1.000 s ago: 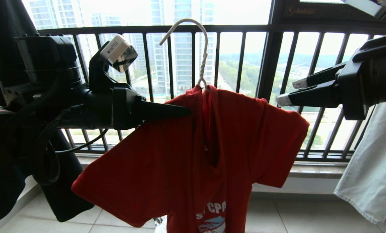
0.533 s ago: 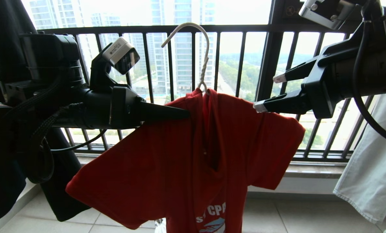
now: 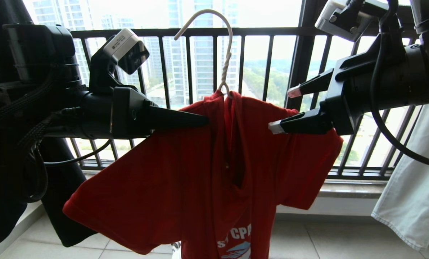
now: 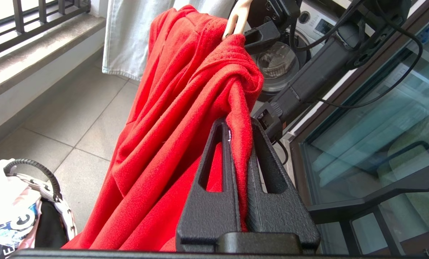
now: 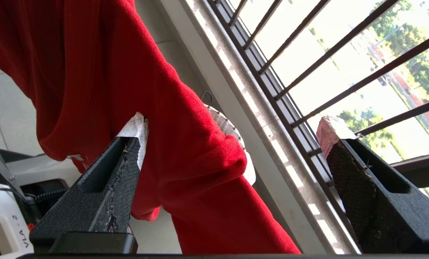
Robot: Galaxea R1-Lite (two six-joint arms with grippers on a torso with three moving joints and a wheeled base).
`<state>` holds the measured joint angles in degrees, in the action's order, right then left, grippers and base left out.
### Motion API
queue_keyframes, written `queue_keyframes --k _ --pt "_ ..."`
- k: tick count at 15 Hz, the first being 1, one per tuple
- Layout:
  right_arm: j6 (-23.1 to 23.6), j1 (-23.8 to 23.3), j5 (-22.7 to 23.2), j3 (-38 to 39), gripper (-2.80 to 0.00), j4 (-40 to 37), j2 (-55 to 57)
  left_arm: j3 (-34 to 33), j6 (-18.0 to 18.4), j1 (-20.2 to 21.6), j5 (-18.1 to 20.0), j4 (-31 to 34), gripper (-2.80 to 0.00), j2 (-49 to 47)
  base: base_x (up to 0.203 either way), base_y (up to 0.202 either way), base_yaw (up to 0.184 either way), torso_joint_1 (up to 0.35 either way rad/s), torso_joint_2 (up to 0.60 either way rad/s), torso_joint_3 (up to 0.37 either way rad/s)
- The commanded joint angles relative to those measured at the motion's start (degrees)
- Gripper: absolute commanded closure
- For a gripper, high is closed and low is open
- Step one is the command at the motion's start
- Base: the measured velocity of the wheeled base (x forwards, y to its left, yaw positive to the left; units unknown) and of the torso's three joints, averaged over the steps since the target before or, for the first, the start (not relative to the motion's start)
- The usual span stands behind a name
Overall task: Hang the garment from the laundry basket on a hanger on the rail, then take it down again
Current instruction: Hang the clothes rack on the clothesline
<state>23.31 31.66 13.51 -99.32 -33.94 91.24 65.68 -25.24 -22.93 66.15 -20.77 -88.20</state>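
Garment [image 3: 185, 180]: solid red knit, white lettering and a pale blue-and-white graphic low on the chest. Hanger [image 3: 226, 46]: whitish wire with a twisted neck; window railing [image 3: 268, 64] dark, pale grey-green garment [image 3: 412, 187] at right. Black fingers [image 3: 310, 122] on the right gripper [image 3: 284, 109] carry whitish-pink tape at the tips; laundry basket [image 4: 61, 212] white woven with a dark handle.

The red T-shirt [image 3: 214, 172] is covering the hanger [image 3: 224, 68] below its twisted neck, so only the hook is showing, and the bottom edge of the head view is cutting through the blue-and-white chest graphic. The left gripper [image 4: 240, 144] is pinching a fold of red cloth between its fingertips, so whether wire is lying inside the fold cannot be told. The laundry basket [image 4: 47, 176] is running off the left wrist view's corner, showing only one dark handle.
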Motion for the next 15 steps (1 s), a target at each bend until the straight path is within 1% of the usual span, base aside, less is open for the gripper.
queue_keyframes --k 1,3,5,7,10,12,15 --pt "0.57 -1.34 5.26 -3.49 -2.80 -3.06 1.54 -0.12 -0.16 -0.01 0.43 -0.15 0.00 0.63 0.000 0.000 0.000 0.000 0.00 0.000" --pt "1.71 -1.69 9.55 -7.50 -2.80 -9.35 2.02 -0.35 -0.16 -0.01 0.54 -0.06 0.00 1.35 0.000 0.000 0.000 0.000 0.00 0.000" --pt "2.75 -1.70 13.30 -10.10 -2.80 -13.96 2.90 -0.69 -0.16 -0.01 0.56 -0.06 0.00 1.72 0.000 0.000 0.000 0.000 0.00 0.000" --pt "4.11 -1.69 16.11 -10.35 -2.80 -15.60 3.47 -0.73 -0.07 -0.01 0.56 -0.06 0.00 1.80 0.000 0.000 0.000 0.000 0.00 0.000" --pt "4.52 -1.70 18.14 -12.47 -2.80 -15.72 6.01 -0.91 -0.16 -0.01 0.56 -0.06 0.00 1.89 0.000 0.000 0.000 0.000 0.00 0.000" --pt "5.87 -1.69 18.97 -12.65 -2.80 -15.63 7.31 -0.91 -0.16 -0.01 0.56 -0.06 0.00 1.98 0.000 0.000 0.000 0.000 0.00 0.000" --pt "6.33 -1.69 22.37 -12.57 -2.80 -15.63 7.90 -0.91 -0.16 -0.01 0.56 -0.06 0.00 2.46 0.000 0.000 0.000 0.000 0.00 0.000"
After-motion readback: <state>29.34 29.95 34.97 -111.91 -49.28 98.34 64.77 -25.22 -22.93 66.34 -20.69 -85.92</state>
